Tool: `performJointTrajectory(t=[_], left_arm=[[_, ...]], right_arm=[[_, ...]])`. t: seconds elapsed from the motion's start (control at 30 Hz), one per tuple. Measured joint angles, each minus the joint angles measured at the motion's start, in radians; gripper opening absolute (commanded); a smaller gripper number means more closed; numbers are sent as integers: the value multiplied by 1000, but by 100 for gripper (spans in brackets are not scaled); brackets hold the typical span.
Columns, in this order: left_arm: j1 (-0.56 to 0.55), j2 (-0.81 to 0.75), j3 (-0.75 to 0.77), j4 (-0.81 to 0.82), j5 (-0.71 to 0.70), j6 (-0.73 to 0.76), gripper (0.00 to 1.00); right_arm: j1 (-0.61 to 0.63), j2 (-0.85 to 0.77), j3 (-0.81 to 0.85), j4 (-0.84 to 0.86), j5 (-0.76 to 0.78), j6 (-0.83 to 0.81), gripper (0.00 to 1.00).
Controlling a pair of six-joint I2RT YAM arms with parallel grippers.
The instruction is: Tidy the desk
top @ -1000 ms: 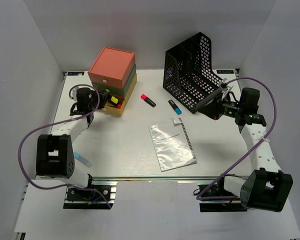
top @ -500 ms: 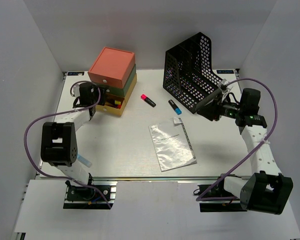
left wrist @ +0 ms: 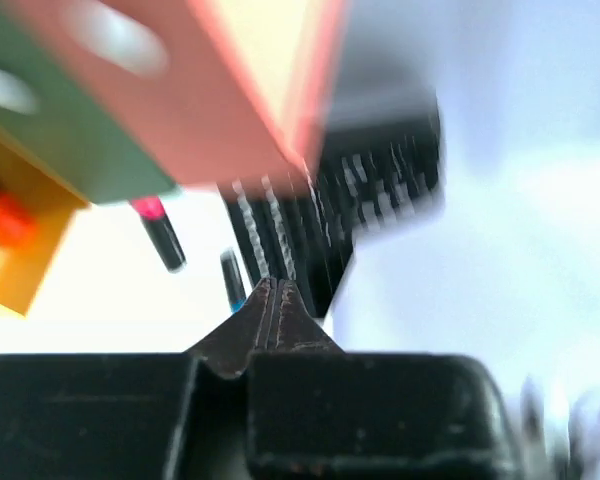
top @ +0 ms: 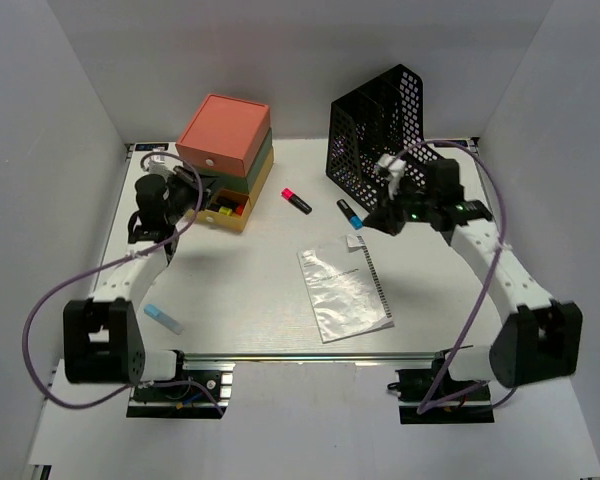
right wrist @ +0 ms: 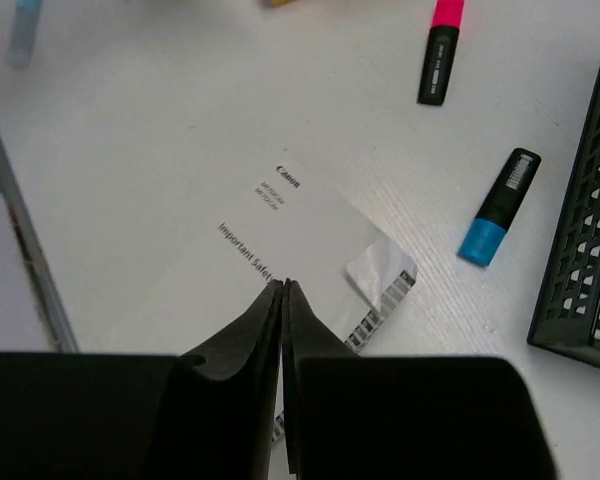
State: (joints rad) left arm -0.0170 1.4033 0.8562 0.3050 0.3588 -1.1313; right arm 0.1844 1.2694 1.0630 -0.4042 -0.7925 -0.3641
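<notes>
Desk [top: 250,290] surface fills the top view: a flat white top boxed in by white walls, with a metal rail [top: 310,353] along the near edge where both arms are bolted.

At the far left stands a drawer box [top: 225,135], pink over green over yellow, its yellow bottom drawer [top: 227,207] pulled out with small coloured things inside. The left gripper [left wrist: 273,286] is moving high above that drawer, fingers clenched tip to tip with nothing between them (its wrist view is heavily blurred, so I cannot tell whether it touches the box).

A black mesh file holder [top: 380,130] stands at the far right. In front of it lie a pink marker [top: 297,200] and a blue marker [top: 349,213], apart from each other. A booklet [top: 344,290] in a clear sleeve lies flat near the middle of the desk, and a pale blue item [top: 163,318] lies near the left arm's base.

The right gripper [right wrist: 282,284] hangs over the booklet's top edge, near the blue marker, its fingers pressed together and holding nothing.
</notes>
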Motion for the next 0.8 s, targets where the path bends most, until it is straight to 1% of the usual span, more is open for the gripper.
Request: performJointTrajectory(t=[0.03,0.07,0.1,0.13,0.17,0.2,0.3,0.43,0.57,0.63,0.73,0.8], left_arm=[[-3,-40,-23,17,57,51,23],[-5,-74,-44,24,104,106,53],[-5,-108,-68,31,151,169,64],[-8,-144,-91,17,197,225,69],[-10,-177,-112,-10,238,290,73],[-9,-207,-128,-45,269,351,75],[-8,-283,-146,-157,317,502,76],[-6,-401,-146,-247,327,634,77],[-4,-536,-147,-299,282,694,77],[-5,-594,-147,-312,251,711,79],[-5,-655,-147,-327,206,728,80],[-4,-676,-147,-331,190,734,80]], right_arm=[[39,47,39,-8,50,1,16],[69,92,75,-14,103,6,21],[94,139,111,-15,156,12,28],[125,188,151,-20,213,16,35],[150,236,190,-26,270,19,41],[169,281,226,-37,318,21,49],[219,423,353,-79,432,24,54],[248,581,469,-114,547,27,54],[255,698,526,-147,646,28,53],[256,747,558,-166,685,27,54],[256,811,616,-200,729,24,57],[255,858,673,-216,750,21,58]])
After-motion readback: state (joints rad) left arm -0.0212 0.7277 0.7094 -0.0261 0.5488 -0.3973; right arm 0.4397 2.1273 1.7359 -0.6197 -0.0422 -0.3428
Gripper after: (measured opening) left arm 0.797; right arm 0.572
